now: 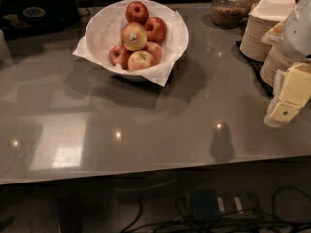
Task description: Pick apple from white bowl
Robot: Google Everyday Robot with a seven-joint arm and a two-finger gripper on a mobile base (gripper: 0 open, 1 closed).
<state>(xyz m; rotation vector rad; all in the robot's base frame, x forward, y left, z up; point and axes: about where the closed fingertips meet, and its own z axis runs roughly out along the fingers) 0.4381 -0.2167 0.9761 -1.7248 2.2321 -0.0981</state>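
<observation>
A large deep white bowl [99, 33] lined with white paper stands at the back middle of the grey counter. It holds several red and yellow apples [133, 36] piled together. My gripper [286, 98] is at the right edge of the view, cream-coloured and hanging above the counter's right side. It is well to the right of the bowl and nearer the front. It holds nothing that I can see.
Stacks of off-white disposable plates [260, 38] stand at the back right, behind the gripper. A glass jar [228, 6] stands at the back. A black laptop [36, 11] sits at the back left. Cables lie on the floor below the counter's front edge.
</observation>
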